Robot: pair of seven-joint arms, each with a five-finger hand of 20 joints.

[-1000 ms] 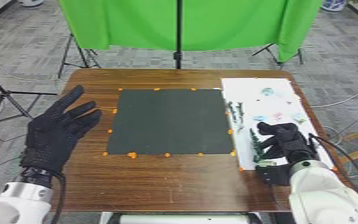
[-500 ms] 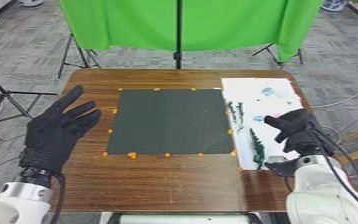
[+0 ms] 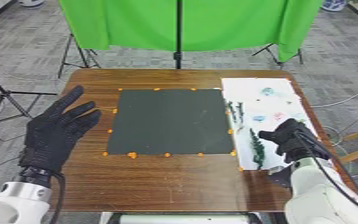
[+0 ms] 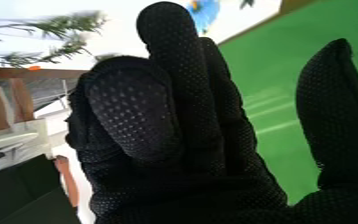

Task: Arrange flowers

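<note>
My right hand (image 3: 291, 139) is over the lower right of the white sheet (image 3: 246, 86), beside a long green sprig (image 3: 257, 150). In the right wrist view the right hand (image 4: 175, 135) has its fingers extended and its thumb apart, holding nothing; green sprigs (image 4: 60, 25) and a blue flower (image 4: 204, 14) lie beyond it. Two thin sprigs (image 3: 239, 112) lie along the sheet's left side. Small pink and blue flowers (image 3: 259, 118) rest mid-sheet, a bluish one (image 3: 267, 91) farther back. My left hand (image 3: 55, 127) is open at the table's left side.
A dark square mat (image 3: 169, 122) with orange markers round its edge lies mid-table on the brown wooden table (image 3: 175, 185). Behind the table hang a green cloth (image 3: 131, 25) and a black stand pole (image 3: 178, 30).
My right hand has moved off the long green sprig to the right, uncovering it, then shifted slightly down the sheet. Small flowers were already in sight. The left hand has stayed still.
</note>
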